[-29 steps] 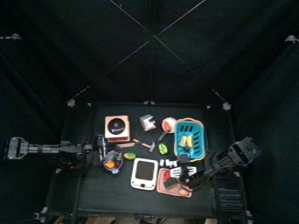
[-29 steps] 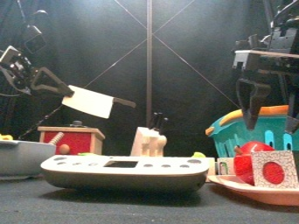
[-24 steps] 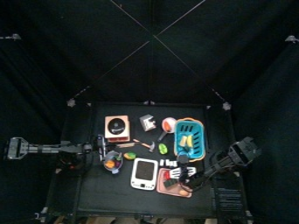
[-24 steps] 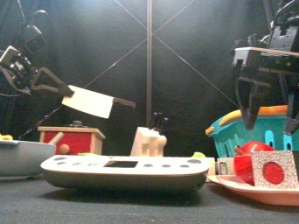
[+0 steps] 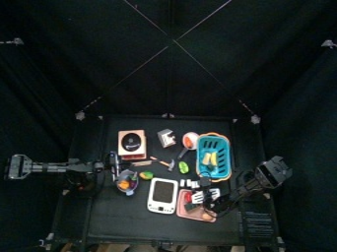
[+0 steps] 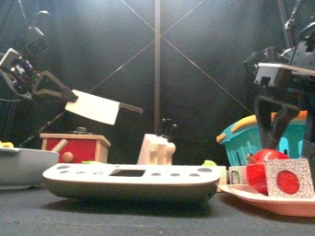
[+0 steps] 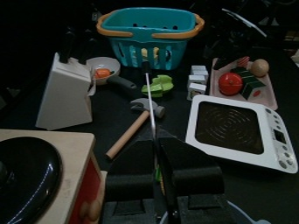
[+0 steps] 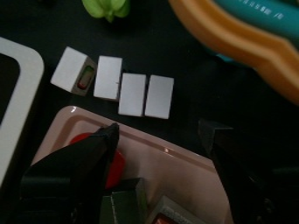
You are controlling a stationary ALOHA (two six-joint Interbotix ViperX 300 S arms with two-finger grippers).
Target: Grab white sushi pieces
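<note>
Near the table's right front, between the flat white rectangular tray w/ dark grille point(image 5: 162, 195) and the pink plastic plate point(image 8: 222, 179), lie the white sushi pieces point(image 8: 117, 83): four tiny white blocks side by side in a row, touching or nearly so, one w/ a red-and-green end showing. Seen also from the left wrist view point(image 7: 197, 80), just beside the plate, nearer than the blue plastic basket w/ orange rim point(image 5: 215, 157). Right gripper point(image 8: 163, 140) hangs over the plate beside the row, jaws spread wide, nothing between them, not touching the blocks. Tip of the right gripper over the plate's edge in the top view point(image 5: 204, 196). On the plate: a red round toy fruit point(image 6: 262, 169) and a small patterned card point(image 6: 288, 177). Left gripper point(image 7: 160, 162) sits back at the table's left, well apart from the sushi, jaws closed on the handle of a white toy cleaver, holding it up above the table. Near it, a wooden box w/ black round top point(image 5: 130, 142). A white wedge-shaped knife block point(image 7: 66, 91) stands upright left of the basket.
</note>
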